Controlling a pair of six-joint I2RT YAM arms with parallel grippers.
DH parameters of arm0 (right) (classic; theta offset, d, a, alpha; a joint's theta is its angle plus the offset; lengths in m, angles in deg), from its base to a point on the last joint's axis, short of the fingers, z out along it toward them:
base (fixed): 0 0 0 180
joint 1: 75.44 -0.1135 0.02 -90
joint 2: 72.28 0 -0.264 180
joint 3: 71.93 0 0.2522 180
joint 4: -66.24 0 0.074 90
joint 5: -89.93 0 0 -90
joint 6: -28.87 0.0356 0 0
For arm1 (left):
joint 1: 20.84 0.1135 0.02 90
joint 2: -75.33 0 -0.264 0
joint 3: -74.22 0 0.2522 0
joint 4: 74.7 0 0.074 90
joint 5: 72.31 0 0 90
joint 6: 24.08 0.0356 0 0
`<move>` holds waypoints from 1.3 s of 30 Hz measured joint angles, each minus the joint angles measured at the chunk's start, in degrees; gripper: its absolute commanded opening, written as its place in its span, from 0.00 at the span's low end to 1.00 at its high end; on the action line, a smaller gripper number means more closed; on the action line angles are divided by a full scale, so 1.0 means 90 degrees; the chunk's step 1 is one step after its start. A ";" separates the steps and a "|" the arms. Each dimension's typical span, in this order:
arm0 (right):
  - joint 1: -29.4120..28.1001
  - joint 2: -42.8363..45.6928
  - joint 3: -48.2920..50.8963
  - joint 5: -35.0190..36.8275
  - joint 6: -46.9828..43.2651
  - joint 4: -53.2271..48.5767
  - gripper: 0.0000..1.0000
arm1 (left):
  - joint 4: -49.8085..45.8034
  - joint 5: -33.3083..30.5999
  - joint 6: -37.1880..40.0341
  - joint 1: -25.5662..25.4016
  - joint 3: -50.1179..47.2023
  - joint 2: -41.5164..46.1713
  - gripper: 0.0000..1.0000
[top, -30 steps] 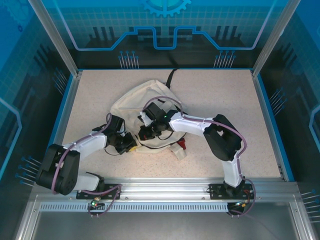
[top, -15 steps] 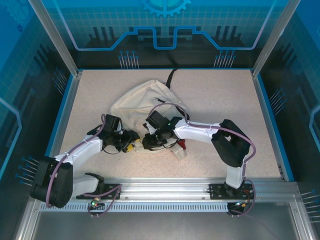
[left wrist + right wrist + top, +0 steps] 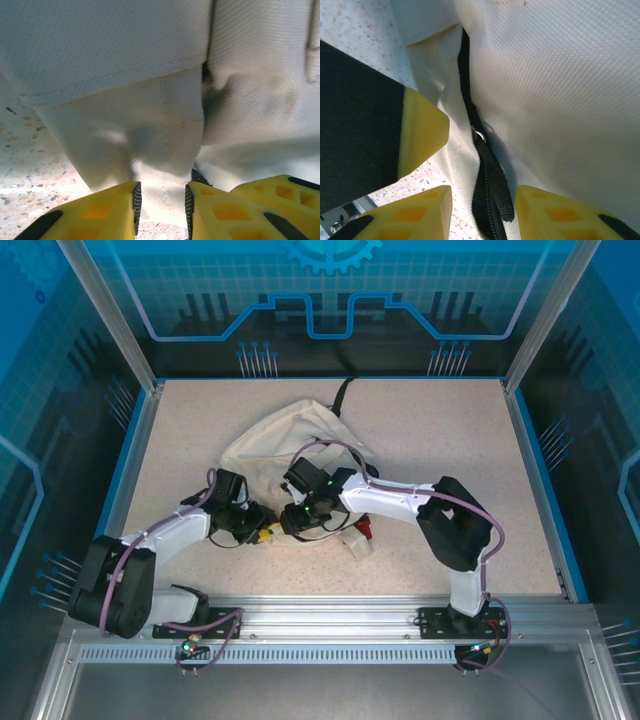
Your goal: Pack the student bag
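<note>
A soft cream fabric backpack with black straps is laid left of the speckled table's centre. At its near edge, the left gripper is seen narrowly parted around a fabric fold; whether it grips cannot be told. The right gripper is closing, 1 black zipper strip lying between its fingers.

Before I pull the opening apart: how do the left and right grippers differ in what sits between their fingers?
On the left gripper the fingers stand close together around a plain cream fold; on the right gripper the fingers stand wider apart. The right gripper straddles a black strap with a small metal ring, the left gripper only cloth. Both sit at the near edge of the student bag, facing each other.
</note>
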 measured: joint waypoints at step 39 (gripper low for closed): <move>-0.0041 0.0017 -0.0459 -0.0114 -0.0576 -0.0797 0.00 | -0.0090 -0.0061 0.0165 0.0000 0.0228 0.0172 0.54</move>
